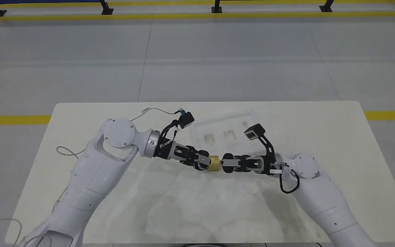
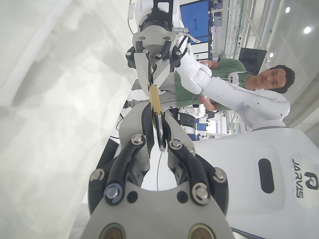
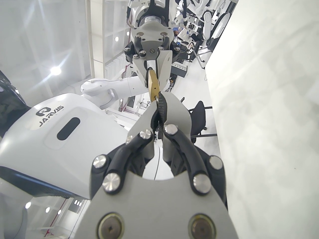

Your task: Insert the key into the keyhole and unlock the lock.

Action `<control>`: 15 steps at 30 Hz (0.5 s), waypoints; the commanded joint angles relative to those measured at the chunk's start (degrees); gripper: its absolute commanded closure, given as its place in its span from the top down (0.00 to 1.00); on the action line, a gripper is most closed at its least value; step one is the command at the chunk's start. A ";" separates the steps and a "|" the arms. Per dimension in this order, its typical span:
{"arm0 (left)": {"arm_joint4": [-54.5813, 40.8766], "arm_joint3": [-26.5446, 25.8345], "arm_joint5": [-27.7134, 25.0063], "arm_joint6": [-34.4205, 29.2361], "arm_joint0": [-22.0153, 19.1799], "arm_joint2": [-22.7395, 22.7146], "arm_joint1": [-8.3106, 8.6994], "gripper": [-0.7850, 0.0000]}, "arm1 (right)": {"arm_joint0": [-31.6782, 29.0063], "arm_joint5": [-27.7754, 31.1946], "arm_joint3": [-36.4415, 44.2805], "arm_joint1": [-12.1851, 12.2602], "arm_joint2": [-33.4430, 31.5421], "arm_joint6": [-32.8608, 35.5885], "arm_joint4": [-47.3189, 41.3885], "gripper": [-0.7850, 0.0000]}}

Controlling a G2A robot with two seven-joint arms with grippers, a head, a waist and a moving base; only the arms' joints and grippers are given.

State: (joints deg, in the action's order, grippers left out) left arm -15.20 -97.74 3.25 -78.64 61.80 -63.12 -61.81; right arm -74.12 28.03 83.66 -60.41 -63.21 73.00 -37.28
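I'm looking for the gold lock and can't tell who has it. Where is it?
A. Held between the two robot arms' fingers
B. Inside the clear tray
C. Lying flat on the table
A: the lock sits between both arms, with the left fingers shut on its silver loop and the right fingers meeting its other end.

Brand lettering aside, nothing legible; print on blue screen [image 2: 195, 18] too small.

the key [image 3: 157, 98] is mostly hidden inside the right tool [image 3: 159, 103], and the keyhole of the lock [image 3: 153, 85] cannot be made out.
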 commanded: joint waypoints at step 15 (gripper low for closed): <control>0.00 0.00 0.00 0.00 0.00 0.00 0.00 0.00 | -0.21 -6.28 0.15 0.01 0.10 0.10 -1.50 0.00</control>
State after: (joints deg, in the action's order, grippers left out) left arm -15.20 -97.74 3.25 -78.64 61.80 -63.12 -61.81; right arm -74.28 21.85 83.70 -60.40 -63.09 72.76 -38.54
